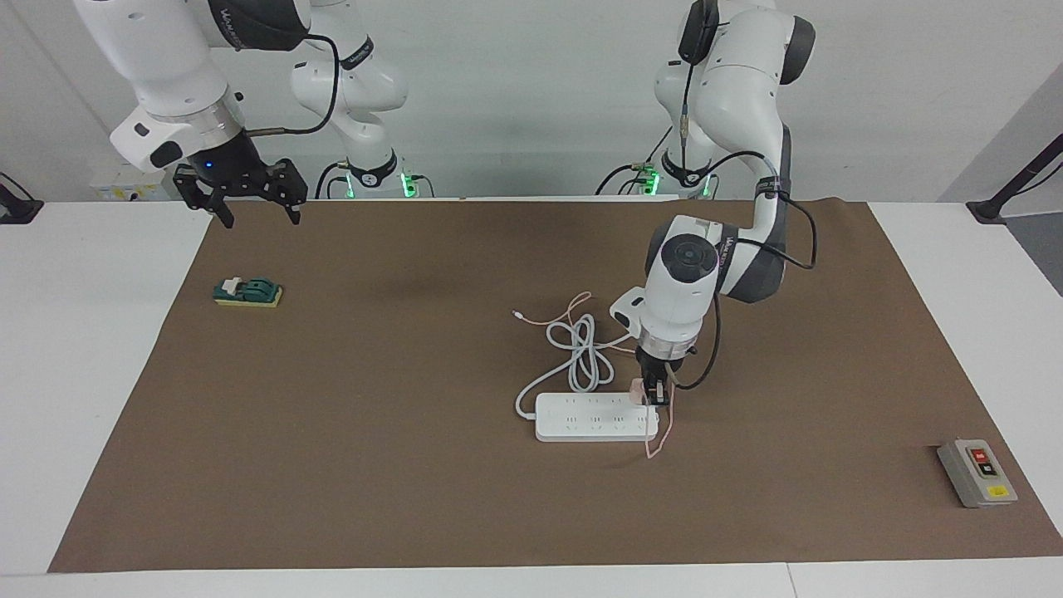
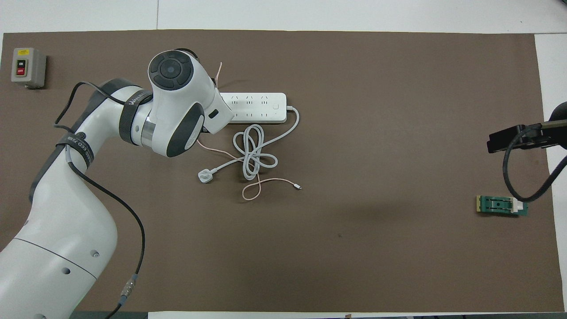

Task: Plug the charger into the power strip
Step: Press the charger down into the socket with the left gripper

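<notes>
The white power strip (image 1: 594,418) (image 2: 257,107) lies on the brown mat, its thick white cord (image 1: 579,353) coiled on the side nearer the robots. My left gripper (image 1: 657,398) points straight down at the strip's end toward the left arm and is shut on the small pink charger (image 1: 638,391), which sits at the strip's top surface. The charger's thin pink cable (image 1: 660,436) (image 2: 257,186) loops off the strip's end and trails toward the robots. In the overhead view the left arm hides the charger and that end of the strip. My right gripper (image 1: 253,212) waits open, up over the mat's right edge.
A green and yellow block (image 1: 247,292) (image 2: 502,205) lies at the right arm's end of the mat. A grey box with a red switch (image 1: 977,473) (image 2: 27,67) sits at the left arm's end. The cord's white plug (image 2: 204,177) rests on the mat.
</notes>
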`<state>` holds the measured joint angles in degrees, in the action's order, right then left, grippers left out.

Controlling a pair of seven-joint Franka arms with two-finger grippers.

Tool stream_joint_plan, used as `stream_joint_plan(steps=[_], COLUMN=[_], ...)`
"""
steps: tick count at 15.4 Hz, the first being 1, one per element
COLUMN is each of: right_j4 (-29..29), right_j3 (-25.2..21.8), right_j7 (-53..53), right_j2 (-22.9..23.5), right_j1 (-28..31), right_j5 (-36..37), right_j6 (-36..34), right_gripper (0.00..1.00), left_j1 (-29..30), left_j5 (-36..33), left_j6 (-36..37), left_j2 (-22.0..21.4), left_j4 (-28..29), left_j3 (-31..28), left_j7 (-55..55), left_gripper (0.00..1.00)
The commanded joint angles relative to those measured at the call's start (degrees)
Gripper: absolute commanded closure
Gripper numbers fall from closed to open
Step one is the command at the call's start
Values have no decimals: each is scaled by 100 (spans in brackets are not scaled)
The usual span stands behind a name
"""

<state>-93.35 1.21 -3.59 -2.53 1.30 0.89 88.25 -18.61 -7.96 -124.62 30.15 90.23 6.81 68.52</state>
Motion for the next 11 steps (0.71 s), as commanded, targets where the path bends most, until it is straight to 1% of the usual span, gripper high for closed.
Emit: stream_joint_plan(steps=[1, 5, 9, 11], right_j4=[-51, -51, -51, -51], right_j3=[63, 72, 63, 63], right_j7=[25, 34, 16, 16], right_j2=[-81, -81, -81, -81], right_j1=[98, 90, 98, 107], right_j5=[-107, -107, -107, -107], right_j6=[25, 34, 34, 25], right_gripper=[0, 0, 0, 0], left_j1=[-91, -91, -47, -47], left_j5=[66, 66, 31, 49], left_j6=[-414, -405, -248, 181], left_j2=[88, 351, 474, 728], left_j4=[250, 110, -93, -503], left_j3=[-39, -39, -39, -30], left_j7=[-216, -225, -199, -198], left_gripper=[100, 100, 100, 100])
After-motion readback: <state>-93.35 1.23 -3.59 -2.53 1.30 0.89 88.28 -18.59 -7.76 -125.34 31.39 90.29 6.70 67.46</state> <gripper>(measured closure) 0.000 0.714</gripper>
